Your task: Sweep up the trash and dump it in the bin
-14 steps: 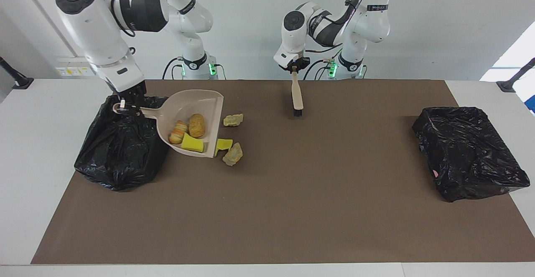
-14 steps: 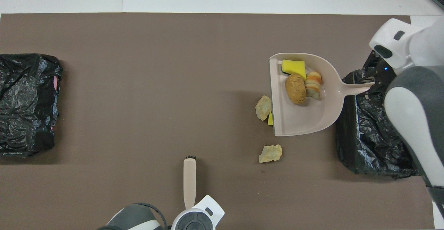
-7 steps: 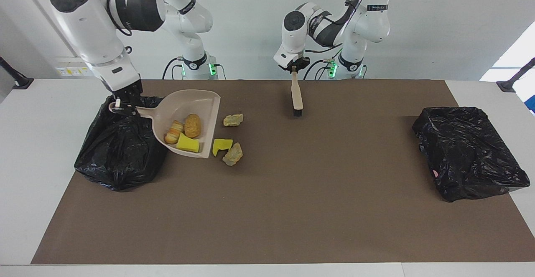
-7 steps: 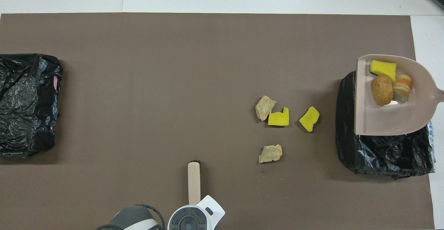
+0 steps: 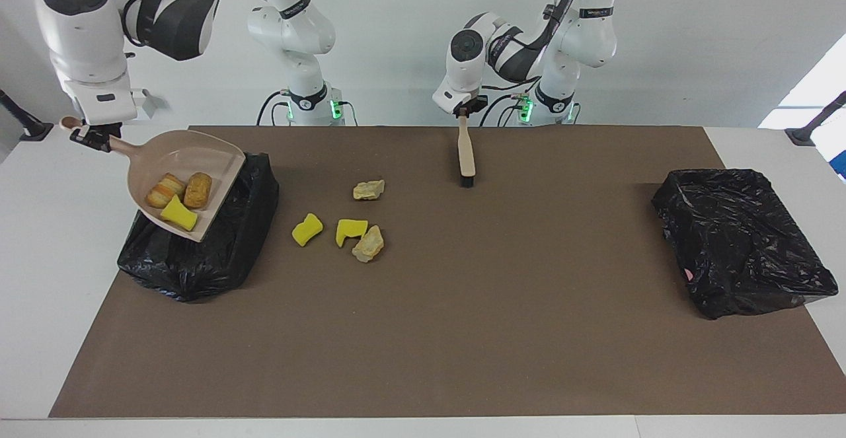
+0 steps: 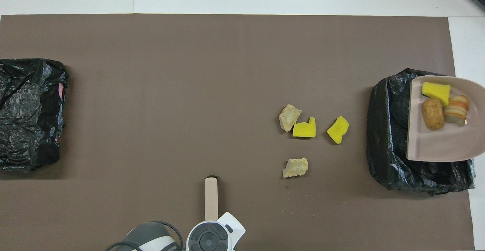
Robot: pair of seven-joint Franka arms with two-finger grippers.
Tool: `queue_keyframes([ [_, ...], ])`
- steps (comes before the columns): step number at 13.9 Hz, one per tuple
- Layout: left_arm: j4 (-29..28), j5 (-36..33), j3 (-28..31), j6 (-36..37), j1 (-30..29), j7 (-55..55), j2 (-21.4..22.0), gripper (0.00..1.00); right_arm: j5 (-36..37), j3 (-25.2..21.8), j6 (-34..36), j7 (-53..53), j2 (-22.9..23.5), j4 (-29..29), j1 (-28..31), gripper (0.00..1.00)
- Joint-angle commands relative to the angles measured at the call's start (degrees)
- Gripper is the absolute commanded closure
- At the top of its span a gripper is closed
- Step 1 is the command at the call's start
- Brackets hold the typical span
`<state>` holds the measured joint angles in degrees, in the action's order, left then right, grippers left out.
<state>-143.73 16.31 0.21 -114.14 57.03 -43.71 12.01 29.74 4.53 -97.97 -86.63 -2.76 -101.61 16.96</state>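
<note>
My right gripper is shut on the handle of the beige dustpan, held tilted in the air over the black bin at the right arm's end of the table. In the pan lie three pieces of trash: a yellow sponge, a brown lump and a striped lump. On the mat are two yellow sponges and two tan rocks. My left gripper is shut on the beige brush, which hangs bristles down near the robots.
A second black-bagged bin stands at the left arm's end of the brown mat. In the overhead view the loose trash lies between the brush and the bin under the pan.
The right arm carried the dustpan, already in the air, with three pieces over the bin. A yellow sponge left on the mat came into view. The brush barely moved.
</note>
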Motion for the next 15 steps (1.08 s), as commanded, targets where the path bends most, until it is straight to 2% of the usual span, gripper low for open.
queue_keyframes([
  [1, 0.6, 0.9, 0.8, -1.2, -0.7, 4.2, -1.1, 0.18, 4.7, 0.5, -4.8, 1.5, -5.4, -7.5, 3.2, 1.0],
  [2, 1.7, 0.9, 0.9, -1.3, -1.6, 6.8, -1.7, 0.0, 7.4, 0.5, -7.4, 1.6, -7.2, -10.6, 3.5, 1.0],
  [4, 5.1, 0.0, 0.9, -0.7, -5.4, 8.1, -2.6, 0.0, 9.3, 0.5, -9.3, 5.2, -9.7, -14.4, 3.8, 1.0],
  [6, 9.7, -5.0, 0.9, -0.4, -8.8, 9.8, -4.9, 0.0, 13.4, 0.7, -9.9, 9.4, -11.4, -16.8, 3.0, 1.0],
  [9, 18.8, -9.4, 1.0, -0.6, -15.9, 11.3, -9.6, 0.0, 13.9, 0.8, -9.2, 10.8, -11.7, -17.1, 1.3, 1.0],
  [12, 27.7, -13.3, 1.0, -0.4, -24.0, 19.3, -13.5, 0.0, 14.0, 0.7, -8.9, 10.4, -11.8, -17.1, 1.3, 1.0],
  [15, 33.8, -14.5, 1.0, 0.9, -32.0, 29.4, -13.9, 0.0, 14.0, 0.7, -8.7, 10.0, -11.7, -17.1, 1.5, 1.0],
])
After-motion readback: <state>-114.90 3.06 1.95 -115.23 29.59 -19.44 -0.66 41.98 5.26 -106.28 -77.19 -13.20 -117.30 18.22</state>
